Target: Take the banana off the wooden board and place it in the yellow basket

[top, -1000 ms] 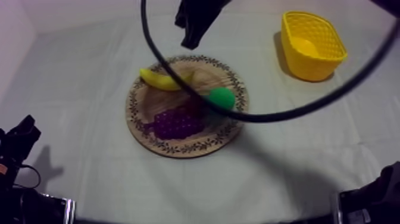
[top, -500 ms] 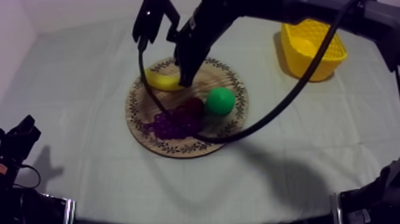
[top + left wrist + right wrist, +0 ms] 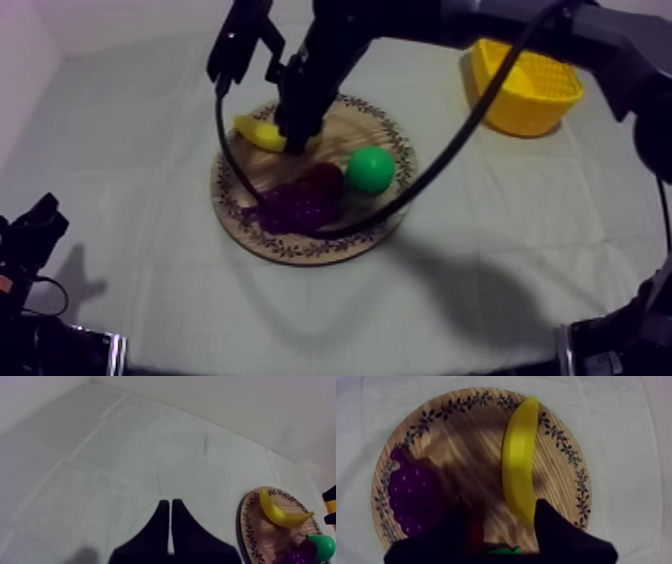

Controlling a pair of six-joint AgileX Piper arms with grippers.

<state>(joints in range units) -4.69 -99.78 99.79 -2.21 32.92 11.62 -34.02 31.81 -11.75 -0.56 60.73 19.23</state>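
**At the board's (image 3: 300,252) far-left rim: right gripper (image 3: 291,138) reaches for banana (image 3: 256,133)**

Top view: the right gripper is coming down above the banana.
Left wrist view: left gripper (image 3: 170,521) narrow, idle over the cloth.
Right wrist view: fingers (image 3: 556,531) wide, still above the banana's end; closing is judged next.

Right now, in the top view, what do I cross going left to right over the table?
banana → grapes → pear → basket
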